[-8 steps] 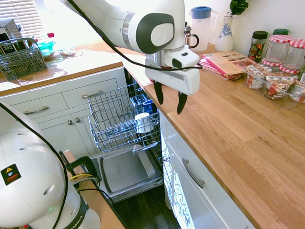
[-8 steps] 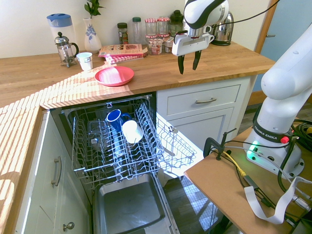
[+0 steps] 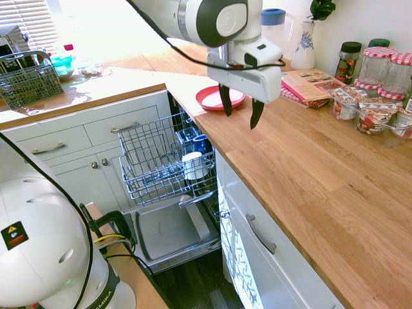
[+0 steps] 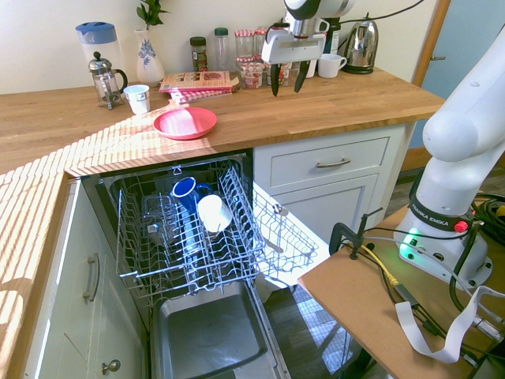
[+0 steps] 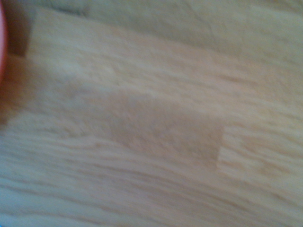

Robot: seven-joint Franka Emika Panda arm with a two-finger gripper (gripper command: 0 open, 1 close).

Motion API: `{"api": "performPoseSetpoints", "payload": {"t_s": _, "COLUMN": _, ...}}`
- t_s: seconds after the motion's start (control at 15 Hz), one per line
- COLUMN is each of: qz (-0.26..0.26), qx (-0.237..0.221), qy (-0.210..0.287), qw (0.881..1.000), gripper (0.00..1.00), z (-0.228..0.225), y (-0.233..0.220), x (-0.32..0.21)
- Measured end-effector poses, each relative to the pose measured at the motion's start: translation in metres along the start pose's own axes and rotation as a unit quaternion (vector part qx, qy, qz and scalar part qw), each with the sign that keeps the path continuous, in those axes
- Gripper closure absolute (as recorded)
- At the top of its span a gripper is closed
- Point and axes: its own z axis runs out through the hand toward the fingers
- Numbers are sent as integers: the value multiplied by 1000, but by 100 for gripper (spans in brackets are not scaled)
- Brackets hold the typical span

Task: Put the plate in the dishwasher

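The pinkish-red plate lies flat on the wooden counter just behind the open dishwasher; in the first exterior view the plate shows partly behind one finger. My gripper hangs above the counter to the plate's right, well apart from it, fingers pointing down, open and empty; it also shows as gripper. The dishwasher's wire rack is pulled out over the lowered door, with a blue mug and a white cup in it. The wrist view is blurred wood, with a red sliver of plate at its edge.
A French press, white cup, jug, vase, book, jars, kettle and mug line the counter's back. A grey cutlery basket stands on the far counter. Drawers flank the dishwasher.
The gripper has swung up and back from the counter's front edge, further over the counter and nearer the jars. It stays open. The plate now shows in the first exterior view.
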Motion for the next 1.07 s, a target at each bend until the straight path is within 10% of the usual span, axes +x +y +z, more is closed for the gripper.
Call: {"api": "performPoseSetpoints", "payload": {"t_s": 1.07, "qz": -83, "qx": -9, "qy": -106, "qw": 991, "gripper": 0, "z": 100, "y": -225, "x": 2}}
